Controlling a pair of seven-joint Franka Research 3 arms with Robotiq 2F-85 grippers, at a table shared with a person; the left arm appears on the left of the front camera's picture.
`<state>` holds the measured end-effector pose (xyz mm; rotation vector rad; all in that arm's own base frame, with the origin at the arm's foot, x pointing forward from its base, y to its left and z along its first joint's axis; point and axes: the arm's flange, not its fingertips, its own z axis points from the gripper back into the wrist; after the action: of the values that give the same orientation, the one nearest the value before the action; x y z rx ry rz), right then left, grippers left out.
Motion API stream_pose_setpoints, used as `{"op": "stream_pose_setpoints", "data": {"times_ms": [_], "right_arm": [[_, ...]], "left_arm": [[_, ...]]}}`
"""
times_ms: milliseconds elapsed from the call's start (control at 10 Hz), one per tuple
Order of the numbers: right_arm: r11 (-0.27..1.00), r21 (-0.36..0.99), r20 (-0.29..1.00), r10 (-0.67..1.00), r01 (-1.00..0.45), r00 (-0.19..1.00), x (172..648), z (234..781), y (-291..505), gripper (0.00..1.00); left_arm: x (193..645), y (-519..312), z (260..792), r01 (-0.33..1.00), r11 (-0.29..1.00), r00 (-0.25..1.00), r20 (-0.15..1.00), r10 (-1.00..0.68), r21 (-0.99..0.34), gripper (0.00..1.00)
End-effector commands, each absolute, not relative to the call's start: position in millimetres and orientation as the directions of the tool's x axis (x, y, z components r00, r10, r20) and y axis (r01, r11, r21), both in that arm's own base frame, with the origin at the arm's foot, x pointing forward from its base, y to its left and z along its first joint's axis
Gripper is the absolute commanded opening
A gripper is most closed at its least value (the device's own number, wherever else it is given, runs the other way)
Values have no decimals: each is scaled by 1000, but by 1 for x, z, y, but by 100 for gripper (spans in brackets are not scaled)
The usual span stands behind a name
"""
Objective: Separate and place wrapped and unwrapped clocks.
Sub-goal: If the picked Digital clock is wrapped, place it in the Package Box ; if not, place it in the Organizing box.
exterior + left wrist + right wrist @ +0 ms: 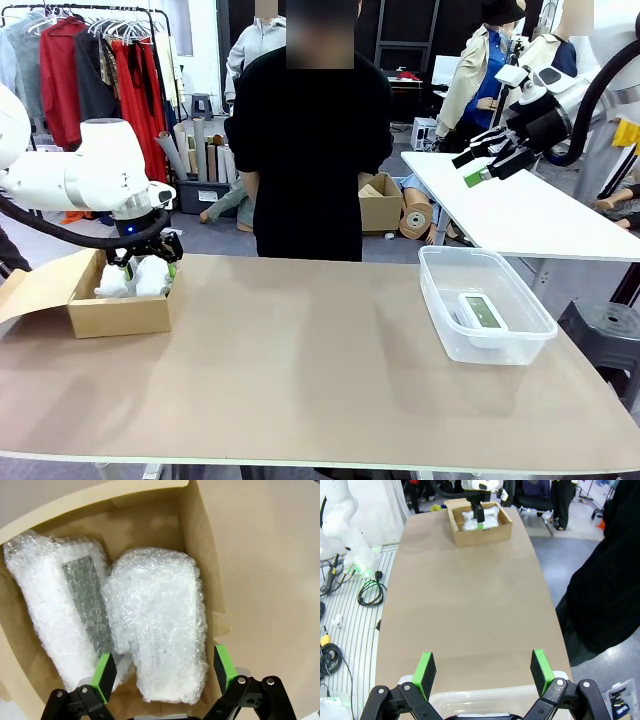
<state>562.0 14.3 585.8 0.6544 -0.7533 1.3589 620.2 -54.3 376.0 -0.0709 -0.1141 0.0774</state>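
Green-padded left gripper [162, 670] hangs open over two white bubble-wrapped bundles [155, 630] lying in the brown cardboard box [120, 315] at frame left, the bare white digital clock [482, 310] sits in the clear plastic tub [440, 320] right of centre, right gripper [492, 160] open and raised upper right; sorting appears complete.

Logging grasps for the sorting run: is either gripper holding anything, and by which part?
Nothing is held. The left gripper stands open above the two bubble-wrapped bundles in the cardboard box; the right gripper is open.

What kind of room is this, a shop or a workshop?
Probably a robot lab or workshop: a white robot arm works at a table, with a clothes rack and cardboard rolls stored behind.
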Motion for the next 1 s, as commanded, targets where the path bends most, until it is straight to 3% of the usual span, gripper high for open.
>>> {"op": "stream_pose_setpoints", "data": {"times_ms": [0,400,900], "right_arm": [[105,-20,789,613,-994,49,561,587,14,100],[105,-20,789,613,-994,49,561,587,14,100],[105,-20,789,613,-994,49,561,587,14,100]], "left_arm": [[617,-60,391,-111,991,987,104,119,-76,100],[609,-67,418,-101,992,986,127,109,-72,100],[612,-66,414,-92,992,987,127,102,-83,100]]}}
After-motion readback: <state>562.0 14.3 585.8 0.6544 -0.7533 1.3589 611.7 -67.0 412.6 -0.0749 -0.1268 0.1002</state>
